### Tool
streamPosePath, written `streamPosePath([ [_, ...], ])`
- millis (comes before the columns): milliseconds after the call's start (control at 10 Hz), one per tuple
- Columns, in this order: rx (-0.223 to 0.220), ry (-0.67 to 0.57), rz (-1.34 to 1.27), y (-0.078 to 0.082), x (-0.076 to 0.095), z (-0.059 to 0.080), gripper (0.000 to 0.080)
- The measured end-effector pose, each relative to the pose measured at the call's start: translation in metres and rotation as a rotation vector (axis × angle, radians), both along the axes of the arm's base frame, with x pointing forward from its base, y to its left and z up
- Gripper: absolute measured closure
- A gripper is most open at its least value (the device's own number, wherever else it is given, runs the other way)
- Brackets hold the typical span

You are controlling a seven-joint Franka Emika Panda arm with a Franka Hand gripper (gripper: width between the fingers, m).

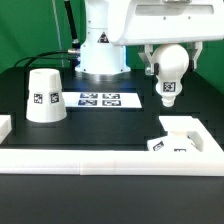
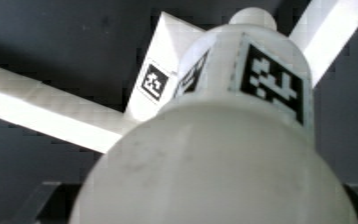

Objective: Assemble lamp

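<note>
Hanging in the air on the exterior view's right, the bulb (image 1: 168,86) is up off the table (image 1: 110,130). The end effector (image 1: 168,62) has its two fingers pressed on the round top part, one on each side, so it is holding the bulb. The bulb looks like hard white plastic, smooth and fat at one end and thinner at the other, where a square tag sits. I think it is light and stiff, so it will not bend or squash. But its smooth round sides could slip or turn between the fingers if it bumps something. The fat part, where the fingers are now, seems the best place to hold it, with the thin end pointing down and free. In the wrist view the bulb (image 2: 229,130) fills the middle and lower part of the picture, and the fingers can be seen only at the bottom corners. Lower down in the exterior view, the flat base (image 1: 180,130) lies on the table, near the corner of a low white wall (image 1: 80,160). The bulb is well apart from it, not touching. The marker board (image 1: 100,99) lies flat in the middle of the table. Far off on the exterior view's left stands the shade (image 1: 45,95), wide end down, with nothing touching it.
</note>
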State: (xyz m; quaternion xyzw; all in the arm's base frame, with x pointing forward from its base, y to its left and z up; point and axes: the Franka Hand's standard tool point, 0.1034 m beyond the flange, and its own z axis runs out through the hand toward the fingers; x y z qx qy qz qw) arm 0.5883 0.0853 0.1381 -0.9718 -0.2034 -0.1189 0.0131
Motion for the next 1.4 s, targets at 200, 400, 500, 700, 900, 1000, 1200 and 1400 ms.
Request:
streamPosePath([
  [200, -0.008, -0.089, 0.036, -0.005, -0.001, -0.004, 0.0222],
  [400, -0.034, -0.118, 0.114, -0.005, 0.004, 0.001, 0.0222],
  [500, -0.037, -0.119, 0.125, -0.005, 0.008, 0.004, 0.0222],
  [700, -0.035, -0.130, 0.135, 0.002, 0.015, 0.012, 0.0222],
  [900, -0.034, -0.131, 0.134, 0.001, 0.015, 0.011, 0.0222],
  [1000, -0.035, -0.163, 0.134, -0.001, 0.017, 0.011, 0.0222],
  [1200, -0.037, -0.174, 0.147, 0.000, 0.018, 0.006, 0.0222],
  [1400, -0.040, -0.197, 0.167, 0.004, 0.026, 0.008, 0.0222],
])
